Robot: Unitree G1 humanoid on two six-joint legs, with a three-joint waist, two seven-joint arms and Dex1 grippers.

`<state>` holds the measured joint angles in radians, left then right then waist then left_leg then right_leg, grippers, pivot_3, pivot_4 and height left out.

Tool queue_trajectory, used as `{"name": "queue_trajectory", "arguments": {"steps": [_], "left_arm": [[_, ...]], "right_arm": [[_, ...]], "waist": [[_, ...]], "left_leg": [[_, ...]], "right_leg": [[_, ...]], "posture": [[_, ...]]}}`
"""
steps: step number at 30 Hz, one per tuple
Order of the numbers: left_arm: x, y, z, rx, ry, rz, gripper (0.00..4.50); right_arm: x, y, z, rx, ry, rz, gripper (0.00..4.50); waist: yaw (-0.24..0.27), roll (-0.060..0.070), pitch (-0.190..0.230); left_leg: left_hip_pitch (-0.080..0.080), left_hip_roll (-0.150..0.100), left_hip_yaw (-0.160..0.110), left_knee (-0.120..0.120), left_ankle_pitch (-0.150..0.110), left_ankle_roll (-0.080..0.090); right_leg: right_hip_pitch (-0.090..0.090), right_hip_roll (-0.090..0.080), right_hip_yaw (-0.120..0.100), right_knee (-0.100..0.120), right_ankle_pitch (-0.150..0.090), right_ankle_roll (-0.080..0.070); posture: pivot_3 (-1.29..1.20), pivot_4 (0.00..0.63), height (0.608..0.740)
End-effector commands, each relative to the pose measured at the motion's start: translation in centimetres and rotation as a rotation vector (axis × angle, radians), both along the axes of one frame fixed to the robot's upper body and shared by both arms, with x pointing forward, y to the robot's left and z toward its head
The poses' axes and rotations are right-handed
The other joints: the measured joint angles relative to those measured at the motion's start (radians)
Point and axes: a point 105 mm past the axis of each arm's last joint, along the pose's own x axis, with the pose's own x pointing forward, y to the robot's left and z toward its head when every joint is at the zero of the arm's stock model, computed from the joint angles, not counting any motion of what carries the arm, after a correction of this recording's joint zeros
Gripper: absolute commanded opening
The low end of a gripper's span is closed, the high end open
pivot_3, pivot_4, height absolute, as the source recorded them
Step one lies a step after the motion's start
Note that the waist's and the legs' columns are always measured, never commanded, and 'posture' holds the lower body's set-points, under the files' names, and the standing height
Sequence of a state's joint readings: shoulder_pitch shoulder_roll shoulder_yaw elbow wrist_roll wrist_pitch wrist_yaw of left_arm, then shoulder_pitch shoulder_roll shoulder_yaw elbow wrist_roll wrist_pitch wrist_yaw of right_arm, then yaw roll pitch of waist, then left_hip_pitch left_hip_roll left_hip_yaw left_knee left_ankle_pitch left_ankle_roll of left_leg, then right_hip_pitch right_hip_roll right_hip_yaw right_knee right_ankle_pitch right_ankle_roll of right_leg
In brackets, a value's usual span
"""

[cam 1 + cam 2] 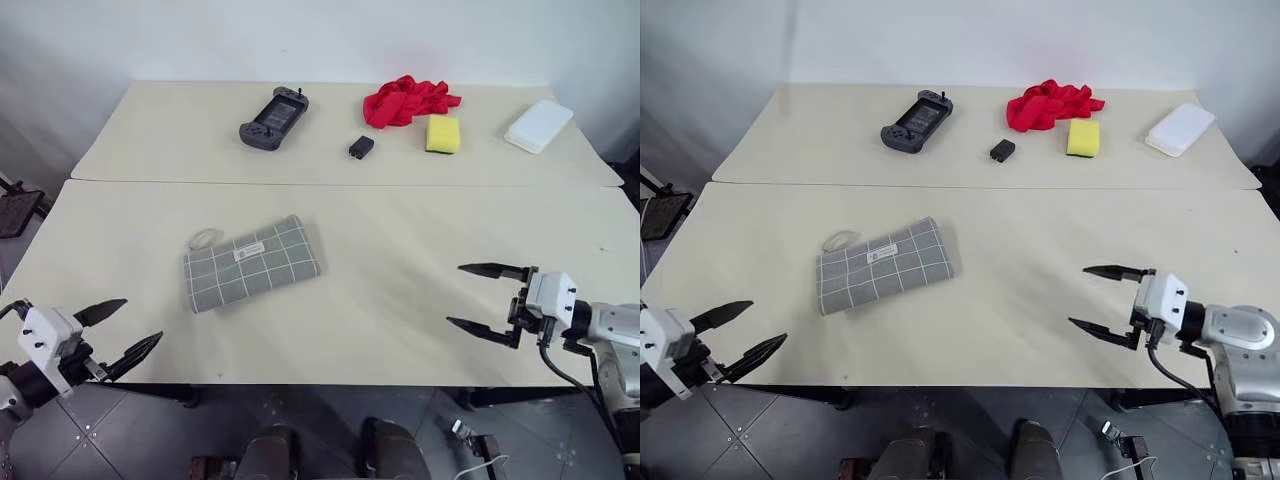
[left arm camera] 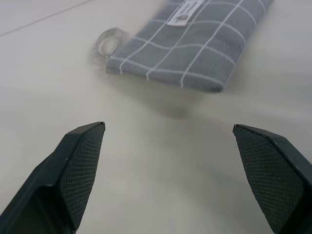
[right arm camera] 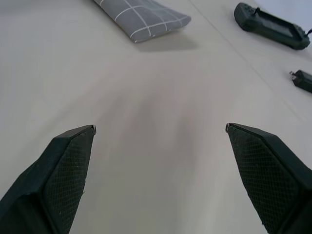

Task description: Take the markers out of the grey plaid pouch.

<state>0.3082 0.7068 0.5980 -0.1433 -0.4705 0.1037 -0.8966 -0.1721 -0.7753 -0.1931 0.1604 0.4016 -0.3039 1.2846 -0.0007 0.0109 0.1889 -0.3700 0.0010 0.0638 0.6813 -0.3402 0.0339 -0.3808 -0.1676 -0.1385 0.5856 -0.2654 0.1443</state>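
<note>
Two pale benches [image 1: 400, 300] stand end to end before a white wall, a seam running between them. On the near bench lies the grey plaid pouch [image 1: 252, 263], flat and closed, slightly tilted, left of centre, with its white cord loop [image 1: 204, 239] at the left end and a small white label [image 1: 249, 251] on top; no markers can be seen outside it. The left pincer [image 1: 118, 331] hovers at the near left edge, its fingers spread wide and holding nothing, well apart from the pouch. The right pincer [image 1: 478, 298] hangs over the near right part of the bench, likewise wide and empty. On the far bench sit a red cloth [image 1: 405, 100], a dark game controller [image 1: 273, 118], a white flat box [image 1: 539, 125], a yellow sponge [image 1: 443, 133] just beside the cloth, and a small black block [image 1: 361, 147].
</note>
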Motion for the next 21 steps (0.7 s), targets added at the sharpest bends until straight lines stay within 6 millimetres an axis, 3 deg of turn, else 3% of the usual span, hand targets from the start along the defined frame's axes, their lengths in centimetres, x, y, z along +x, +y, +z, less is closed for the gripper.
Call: {"name": "queue_trajectory", "arguments": {"steps": [1, 5, 10, 13, 18, 21], "left_arm": [[0.3, -0.2, 1.0, -0.041, -0.004, 0.002, 4.5], [-0.8, -0.4, 1.8, -0.429, 0.21, -0.037, 4.5], [0.2, 1.8, 1.1, -0.771, 0.431, 0.118, 4.5], [1.5, 1.9, 0.3, -0.839, 0.553, 0.175, 4.5], [5.2, 1.2, -0.1, -0.924, 0.663, 0.237, 4.5], [6.5, 0.4, -0.3, -0.95, 0.722, 0.245, 4.5]], "right_arm": [[0.2, 0.7, 0.4, 0.014, -0.018, 0.017, 4.48], [0.5, 3.9, 1.9, 0.072, 0.006, 0.111, 4.31], [1.9, 9.9, 3.3, 0.035, -0.006, 0.207, 2.86], [2.9, 12.8, 3.1, 0.001, -0.003, 0.234, 1.75], [6.8, 18.5, 3.2, -0.025, -0.108, 0.208, 0.08], [8.4, 20.5, 3.8, -0.003, -0.143, 0.185, 0.03]], "waist": [[0.0, 0.0, 0.0], [-0.004, 0.0, 0.0], [-0.009, 0.001, 0.001], [-0.002, 0.0, 0.0], [-0.004, -0.004, 0.0], [-0.014, -0.004, 0.0]], "left_leg": [[0.0, 0.0, 0.0, 0.0, 0.0, 0.0], [-0.001, 0.001, 0.001, 0.0, 0.0, 0.0], [-0.001, 0.002, 0.002, 0.0, 0.001, -0.002], [-0.002, 0.001, 0.003, 0.0, 0.001, -0.002], [-0.005, -0.001, 0.003, 0.001, 0.002, -0.002], [-0.005, -0.002, 0.003, 0.0, 0.002, -0.003]], "right_leg": [[0.0, 0.0, 0.0, 0.0, 0.0, 0.0], [-0.002, 0.001, 0.001, 0.001, 0.0, 0.0], [-0.006, 0.001, 0.004, 0.005, -0.001, -0.002], [-0.009, 0.002, 0.006, 0.009, -0.001, -0.003], [-0.012, 0.002, 0.006, 0.01, -0.001, -0.003], [-0.013, 0.003, 0.007, 0.012, -0.001, -0.003]], "posture": [[0.0, 0.15, 0.74], [0.0, 0.15, 0.74], [0.0, 0.15, 0.74], [0.0, 0.15, 0.74], [0.0, 0.15, 0.74], [0.0, 0.15, 0.74]]}}
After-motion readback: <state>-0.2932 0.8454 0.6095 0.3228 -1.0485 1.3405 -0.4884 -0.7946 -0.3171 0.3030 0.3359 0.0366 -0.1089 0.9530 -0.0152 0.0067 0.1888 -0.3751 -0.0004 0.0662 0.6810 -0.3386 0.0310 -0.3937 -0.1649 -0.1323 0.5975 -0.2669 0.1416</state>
